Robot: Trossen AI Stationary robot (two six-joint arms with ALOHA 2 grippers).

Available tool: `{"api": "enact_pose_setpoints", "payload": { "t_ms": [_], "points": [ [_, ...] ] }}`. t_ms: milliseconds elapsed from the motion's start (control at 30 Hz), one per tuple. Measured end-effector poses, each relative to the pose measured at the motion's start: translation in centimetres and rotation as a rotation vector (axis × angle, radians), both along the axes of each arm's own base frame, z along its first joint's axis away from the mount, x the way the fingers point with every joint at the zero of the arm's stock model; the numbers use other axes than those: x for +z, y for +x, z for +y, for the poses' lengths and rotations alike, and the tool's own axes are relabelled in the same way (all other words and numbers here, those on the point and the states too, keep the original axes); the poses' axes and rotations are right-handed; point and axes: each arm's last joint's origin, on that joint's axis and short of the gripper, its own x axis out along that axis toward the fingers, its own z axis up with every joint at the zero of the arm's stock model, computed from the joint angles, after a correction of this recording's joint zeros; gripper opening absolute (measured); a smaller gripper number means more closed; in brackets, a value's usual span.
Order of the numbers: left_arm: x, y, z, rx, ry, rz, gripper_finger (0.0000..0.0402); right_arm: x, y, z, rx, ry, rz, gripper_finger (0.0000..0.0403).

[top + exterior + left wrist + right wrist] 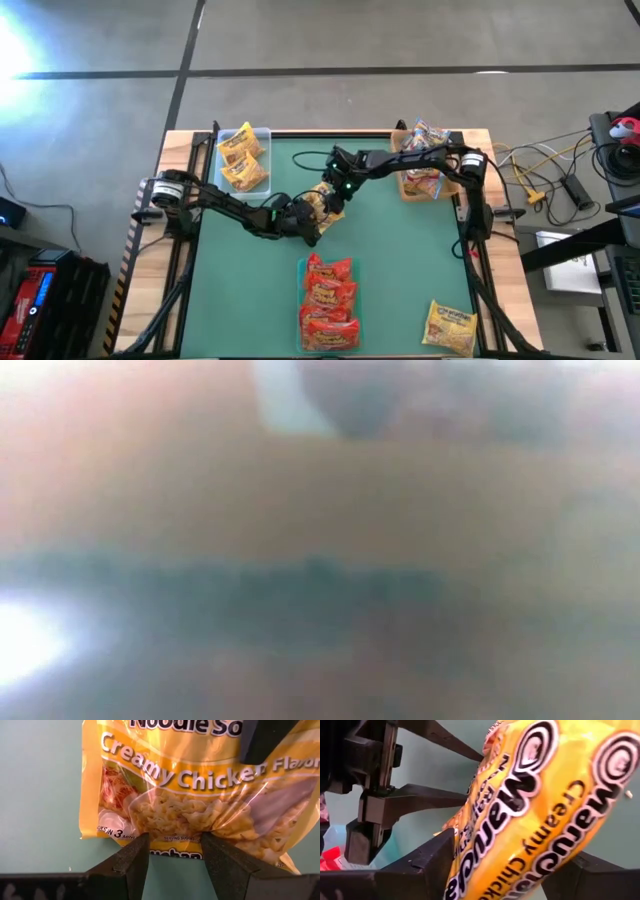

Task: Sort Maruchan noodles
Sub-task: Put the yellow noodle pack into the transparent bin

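A yellow Creamy Chicken Maruchan packet rests on the middle of the green mat between both grippers. My right gripper reaches in from the right and is closing on the packet's body. My left gripper comes from the left; its two fingers touch the packet's lower edge, which creases at their tips. In the right wrist view the left gripper shows meeting the packet's edge. The low view is blocked by a blur.
A clear tray at the back left holds yellow packets. A tray at the back right holds pale packets with pink labels. Red-orange packets lie at the front centre, and one yellow packet at the front right.
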Motion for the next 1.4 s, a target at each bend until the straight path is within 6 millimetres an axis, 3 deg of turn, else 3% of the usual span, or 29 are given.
{"api": "enact_pose_setpoints", "payload": {
  "t_ms": [267, 467, 767, 1000, 1200, 1400],
  "points": [
    [0.4, 0.0, -0.2, -0.004, 0.0, -0.012, 0.0166, 0.3, 0.1, 0.3, 0.032, -0.018, -0.024, 0.0159],
    [2.1, -0.5, -0.8, -0.023, 0.02, -0.03, 0.0166, 0.7, 0.1, 0.4, 0.056, -0.027, -0.043, 0.0111],
    [6.6, -2.3, -2.0, -0.03, 0.073, -0.068, 0.0166, 1.3, 0.0, -0.4, 0.067, -0.074, -0.066, 0.0109],
    [9.9, -4.7, -2.7, 0.02, 0.119, -0.1, 0.0166, 3.2, 1.0, -0.8, 0.111, -0.155, -0.155, 0.0109],
    [10.3, -5.8, -4.0, -0.024, 0.059, -0.126, 0.0166, 4.4, 1.3, -0.9, 0.146, -0.18, -0.167, 0.0109],
    [9.2, -8.3, -8.4, -0.132, 0.022, -0.234, 0.0166, 6.2, 0.3, -0.2, 0.218, -0.195, -0.13, 0.0112]
  ]
}}
